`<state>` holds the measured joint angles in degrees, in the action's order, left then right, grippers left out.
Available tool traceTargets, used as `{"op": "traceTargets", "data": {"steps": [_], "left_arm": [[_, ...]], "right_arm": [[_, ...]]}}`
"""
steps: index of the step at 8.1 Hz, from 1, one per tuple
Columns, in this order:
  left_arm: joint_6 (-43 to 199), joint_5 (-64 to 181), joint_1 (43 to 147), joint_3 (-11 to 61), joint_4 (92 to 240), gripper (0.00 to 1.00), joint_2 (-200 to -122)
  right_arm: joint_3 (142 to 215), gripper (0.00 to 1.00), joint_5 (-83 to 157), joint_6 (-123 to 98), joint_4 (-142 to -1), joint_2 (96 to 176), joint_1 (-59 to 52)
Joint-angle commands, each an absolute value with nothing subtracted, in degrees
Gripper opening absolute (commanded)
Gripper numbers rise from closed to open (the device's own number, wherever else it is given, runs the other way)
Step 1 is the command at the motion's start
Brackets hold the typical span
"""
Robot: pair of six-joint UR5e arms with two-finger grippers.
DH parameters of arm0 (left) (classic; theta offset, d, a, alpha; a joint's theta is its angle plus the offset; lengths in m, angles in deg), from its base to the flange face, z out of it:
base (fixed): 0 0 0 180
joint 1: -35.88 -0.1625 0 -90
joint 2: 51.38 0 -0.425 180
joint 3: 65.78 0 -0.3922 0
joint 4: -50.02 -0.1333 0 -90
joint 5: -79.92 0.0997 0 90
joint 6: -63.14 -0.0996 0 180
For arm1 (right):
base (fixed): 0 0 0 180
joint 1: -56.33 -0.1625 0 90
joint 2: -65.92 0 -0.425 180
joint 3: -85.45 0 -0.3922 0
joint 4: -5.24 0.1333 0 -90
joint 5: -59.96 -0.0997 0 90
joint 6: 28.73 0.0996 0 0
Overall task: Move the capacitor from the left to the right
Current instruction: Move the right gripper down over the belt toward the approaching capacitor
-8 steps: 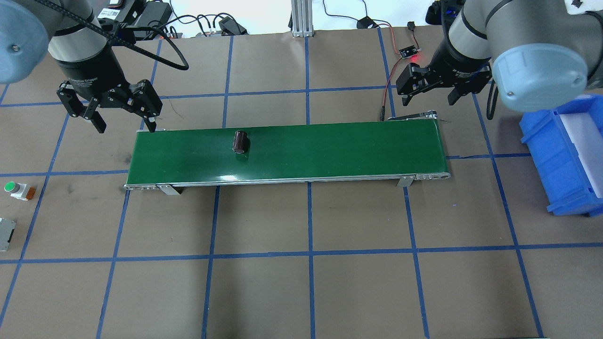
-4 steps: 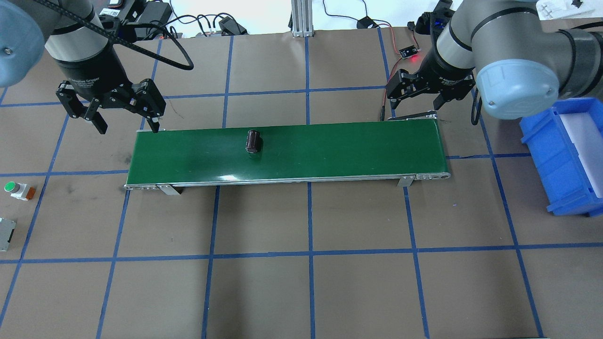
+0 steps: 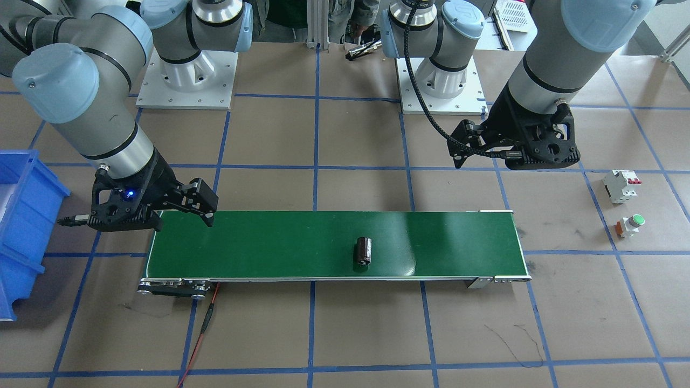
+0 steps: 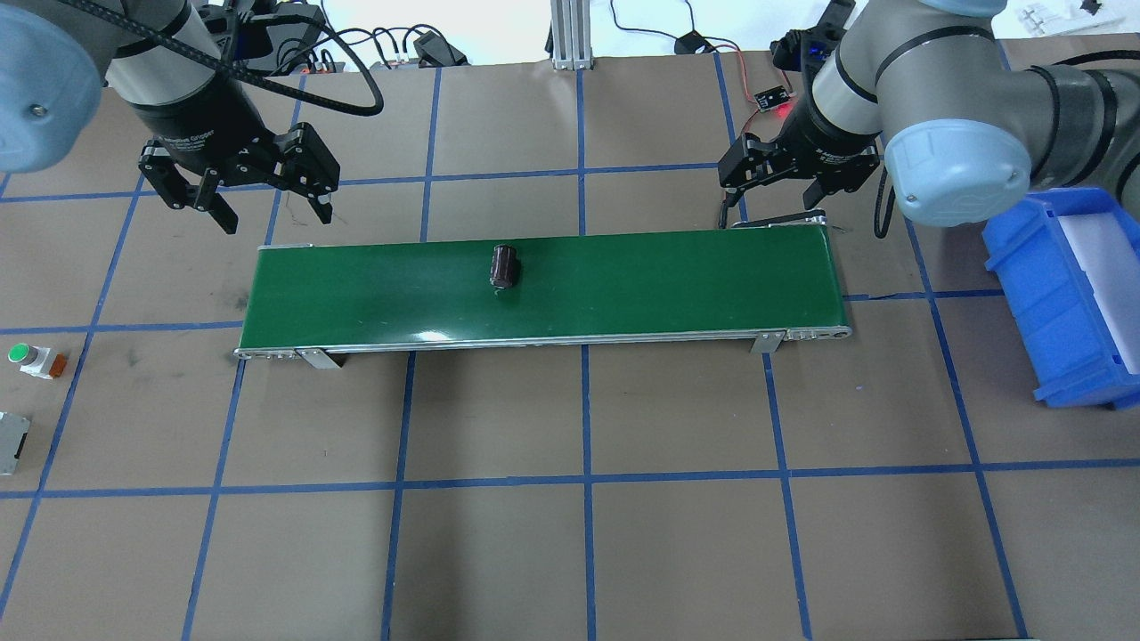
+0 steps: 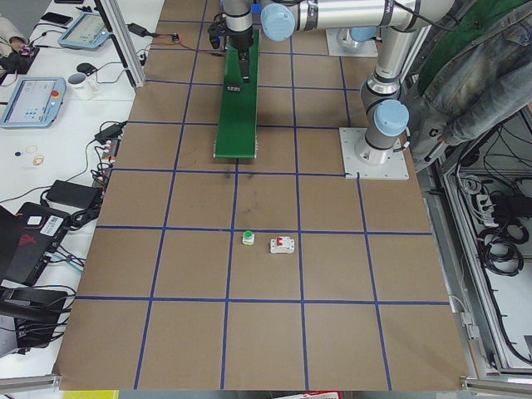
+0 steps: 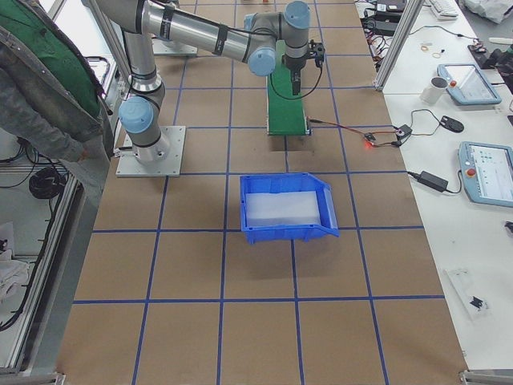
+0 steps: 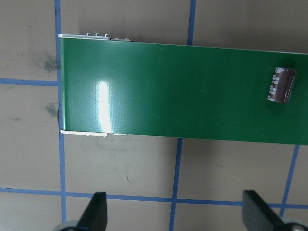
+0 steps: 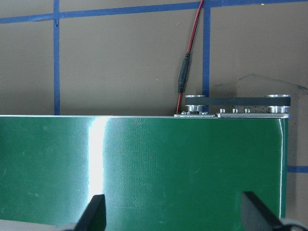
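The capacitor [image 4: 504, 265] is a stubby dark-brown cylinder lying on its side on the green conveyor belt [image 4: 659, 285], a little left of the belt's middle. The front-facing view shows the capacitor [image 3: 364, 251] near the belt's operator-side edge, and it sits at the right edge of the left wrist view [image 7: 282, 84]. My left gripper [image 4: 274, 215] hangs open and empty near the belt's left end, well apart from the capacitor. My right gripper [image 4: 771, 196] is open and empty above the far edge of the belt's right end [image 8: 192, 163].
A blue bin [image 4: 1060, 294] stands to the right of the belt. A green-capped push button [image 4: 27, 358] and a white circuit breaker [image 3: 621, 186] lie at the far left of the table. A red-lit sensor board [image 4: 773, 100] with wires sits behind the belt's right end.
The capacitor has travelled rightward along the belt. My left gripper has drawn back from the belt's left end. My right gripper has shifted left over the belt's right end.
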<state>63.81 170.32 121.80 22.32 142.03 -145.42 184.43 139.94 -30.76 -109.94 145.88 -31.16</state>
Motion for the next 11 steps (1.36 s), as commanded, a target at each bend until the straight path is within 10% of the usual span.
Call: {"op": "traceTargets", "data": {"steps": [1, 11], "left_arm": [[66.92, 168.95, 121.84, 22.46, 141.25, 1.00, -145.43], [66.92, 168.95, 121.92, 22.81, 138.88, 1.00, -144.90]], "right_arm": [[185.12, 1.00, 139.32, -30.76, -113.75, 143.36, -31.13], [187.93, 1.00, 135.63, -30.58, -118.42, 141.25, -31.21]]}}
